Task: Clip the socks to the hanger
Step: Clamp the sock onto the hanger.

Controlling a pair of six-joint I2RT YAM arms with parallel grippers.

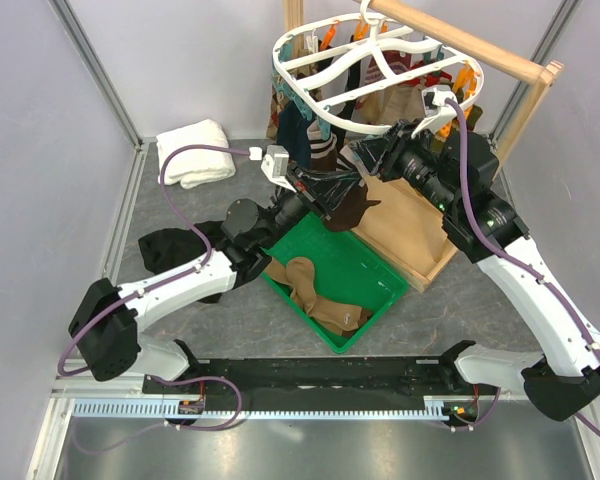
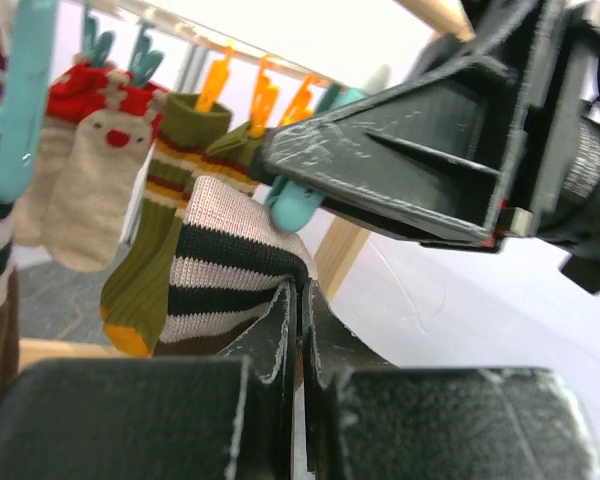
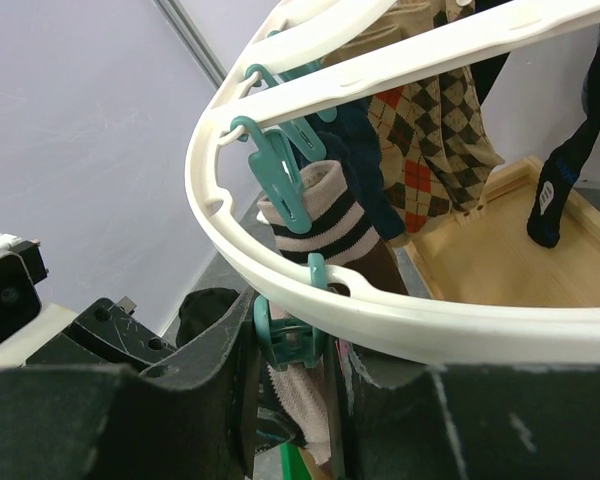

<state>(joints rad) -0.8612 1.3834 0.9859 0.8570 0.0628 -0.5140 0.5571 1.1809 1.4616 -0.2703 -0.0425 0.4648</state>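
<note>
Stage: one sock is at the clip, and the clipping looks to be in progress, not finished.
Left gripper (image 2: 298,300): clenched on the edge of the brown-and-white striped sock (image 2: 230,270), holding it up just under the hanger (image 3: 400,315).
Right gripper (image 3: 295,360): closed around a teal clip (image 2: 292,205) that hangs from the hanger's near rim, apparently pinching it open. Whether the sock sits in the clip's mouth cannot be told.
Done: several socks hang from the hanger on its wooden rail (image 1: 450,40). Among them are a reindeer sock (image 2: 100,170), an olive striped sock (image 2: 170,200) and an argyle sock (image 3: 430,130).
Left: the tan socks (image 1: 320,295) lie in the green bin (image 1: 365,262) below the arms, well apart from the hanger.
Count, grippers: two, both busy on the same sock.
Count, socks in the bin: apparently two, tangled together, so the number is not certain.
Count, socks hung: at least five, with others hidden behind them.
Count, clips: many, orange and teal, too overlapped to number.
</note>
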